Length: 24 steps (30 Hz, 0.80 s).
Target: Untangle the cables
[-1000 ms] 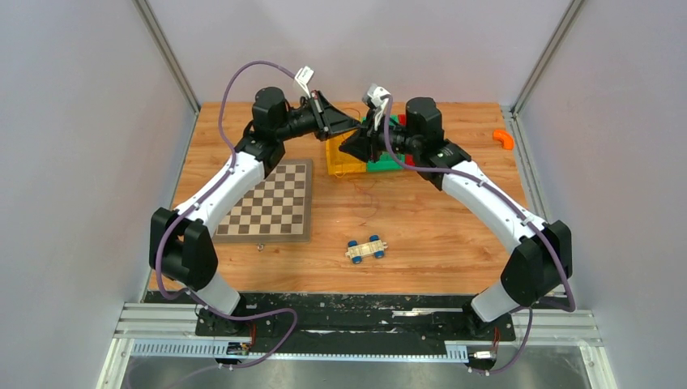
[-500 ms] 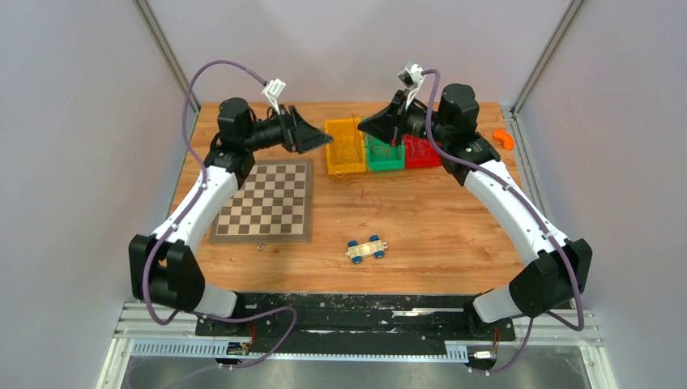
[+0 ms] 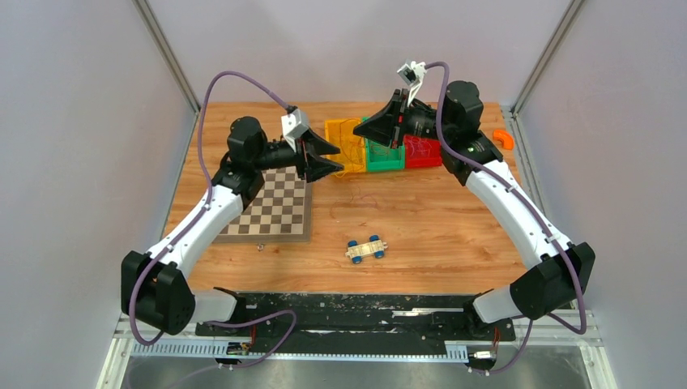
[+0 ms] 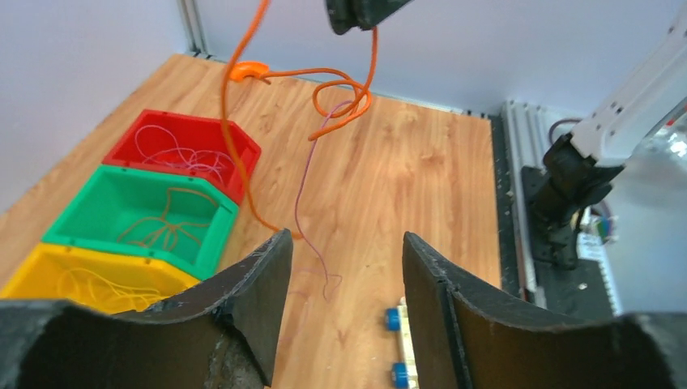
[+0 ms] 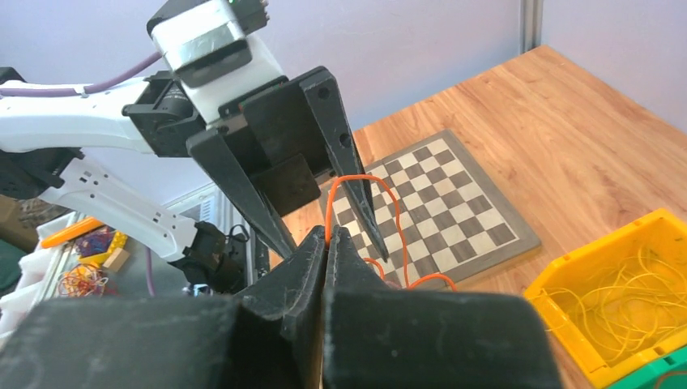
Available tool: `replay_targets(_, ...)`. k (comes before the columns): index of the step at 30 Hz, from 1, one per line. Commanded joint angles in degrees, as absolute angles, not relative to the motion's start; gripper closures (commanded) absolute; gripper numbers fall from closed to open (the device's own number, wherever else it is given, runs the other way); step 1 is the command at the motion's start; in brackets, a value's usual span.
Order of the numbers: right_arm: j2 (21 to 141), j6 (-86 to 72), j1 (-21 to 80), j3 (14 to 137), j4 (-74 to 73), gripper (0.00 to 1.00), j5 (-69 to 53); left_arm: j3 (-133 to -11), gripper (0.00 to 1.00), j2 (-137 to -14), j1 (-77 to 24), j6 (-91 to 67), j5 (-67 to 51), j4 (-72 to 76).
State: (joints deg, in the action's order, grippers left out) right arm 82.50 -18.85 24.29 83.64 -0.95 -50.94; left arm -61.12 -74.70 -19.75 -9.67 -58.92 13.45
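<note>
My right gripper [image 3: 362, 130] hangs high over the bins, shut on an orange cable [image 5: 381, 182] that sticks out of its tips [image 5: 326, 232]. In the left wrist view that gripper [image 4: 354, 26] is at the top, and the orange cable [image 4: 229, 146] drops from it in loops down to the table. A thin purplish-red cable [image 4: 299, 186] is caught in the orange loop and trails onto the wood. My left gripper [image 3: 324, 154] stands open with nothing between its fingers [image 5: 340, 138], just in front of the hanging cables. More thin cables lie in all three bins.
Yellow [image 3: 344, 166], green [image 3: 385, 160] and red [image 3: 425, 154] bins stand in a row at the back. A chessboard [image 3: 271, 211] lies left, a toy car [image 3: 366, 249] near the front middle, and an orange piece [image 3: 504, 138] at the back right.
My left gripper opened, pulled away to the left, then came back toward the cables with its jaws somewhat narrower. My right gripper rose and drew back right with the orange cable.
</note>
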Motion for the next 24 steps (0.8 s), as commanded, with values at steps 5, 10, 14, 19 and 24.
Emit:
replay_targets(5, 80.62, -22.74, 24.38, 84.35, 2.28, 1.00, -54.59, -62.60, 0.40, -74.43, -23.36, 6.04, -51.92, 16.07)
replay_targets(10, 80.60, -23.82, 24.36, 84.35, 3.12, 1.00, -55.35, -64.08, 0.42, -76.56, -24.42, 6.08, -50.60, 16.98)
replay_targets(14, 81.04, -24.14, 24.35, 86.10, 3.43, 1.00, -54.98, -65.39, 0.57, -78.11, -26.13, 5.17, -51.88, 15.44)
replay_targets(19, 81.32, -24.43, 24.22, 87.82, 3.44, 1.00, -54.77, -64.28, 0.71, -77.55, -27.67, 2.23, -51.85, 15.36)
replay_targets(24, 82.99, -24.84, 20.08, 92.76, 3.59, 1.00, -53.18, -60.55, 1.00, -74.25, -27.85, 1.79, -52.35, 13.09)
